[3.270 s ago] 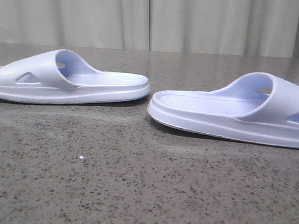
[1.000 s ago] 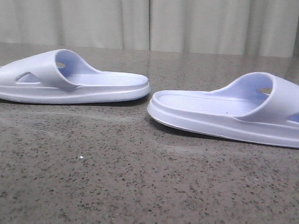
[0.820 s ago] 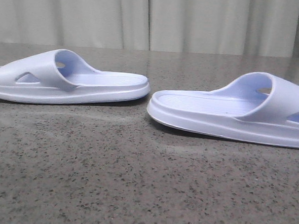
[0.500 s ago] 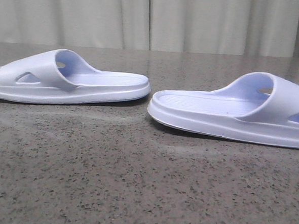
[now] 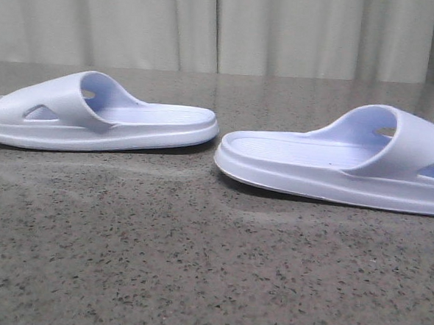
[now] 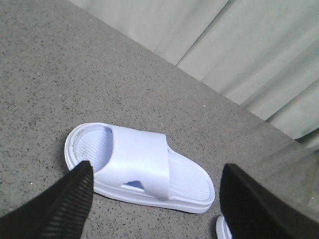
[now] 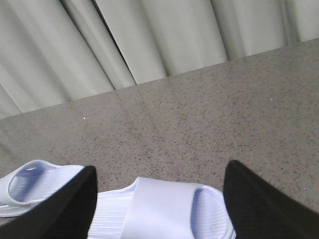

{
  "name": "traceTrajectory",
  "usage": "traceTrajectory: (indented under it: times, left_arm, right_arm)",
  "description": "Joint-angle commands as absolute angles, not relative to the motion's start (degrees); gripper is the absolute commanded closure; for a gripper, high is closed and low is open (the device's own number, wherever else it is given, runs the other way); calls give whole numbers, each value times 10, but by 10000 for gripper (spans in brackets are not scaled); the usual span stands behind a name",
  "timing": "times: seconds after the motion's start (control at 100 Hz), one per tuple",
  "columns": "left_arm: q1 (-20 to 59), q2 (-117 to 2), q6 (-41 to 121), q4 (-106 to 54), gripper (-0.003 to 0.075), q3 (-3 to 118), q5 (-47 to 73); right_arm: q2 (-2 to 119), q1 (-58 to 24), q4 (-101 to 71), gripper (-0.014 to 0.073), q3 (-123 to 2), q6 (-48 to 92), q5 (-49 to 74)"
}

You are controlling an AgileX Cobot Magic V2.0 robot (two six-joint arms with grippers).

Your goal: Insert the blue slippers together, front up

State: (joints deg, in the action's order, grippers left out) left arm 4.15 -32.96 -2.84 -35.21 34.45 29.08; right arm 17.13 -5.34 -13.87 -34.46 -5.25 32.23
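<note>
Two pale lavender-blue slippers lie flat on the speckled grey table, heels toward each other. The left slipper [image 5: 94, 118] has its strap at the left; the right slipper [image 5: 342, 163] has its strap at the right and runs off the frame's right edge. Neither gripper shows in the front view. My left gripper [image 6: 157, 174] is open, hovering above the left slipper [image 6: 139, 167] with its fingers either side of it. My right gripper [image 7: 159, 172] is open above the right slipper [image 7: 164, 209], its fingers straddling the strap. The left slipper's heel [image 7: 30, 184] also shows there.
A pale pleated curtain [image 5: 225, 27] hangs behind the table's far edge. The speckled grey tabletop [image 5: 196, 264] stretches toward the camera in front of the slippers. The right slipper's heel tip [image 6: 222, 228] shows by my left gripper's finger.
</note>
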Motion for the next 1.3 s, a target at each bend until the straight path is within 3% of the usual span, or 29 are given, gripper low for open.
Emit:
traceTrajectory:
  times: [0.0,0.44,1.29]
  left_arm:
    - [45,-373,-34,-396,263,364,238]
    - [45,-572,-34,-536,264,364,174]
    - [45,-726,-26,-566,264,402,137]
  right_arm:
    - [182,-52,-145,131,-365,-51,274]
    - [182,-52,-145,131,-365,-51,275]
    - [182,-52,-145,131,-365,-51,262]
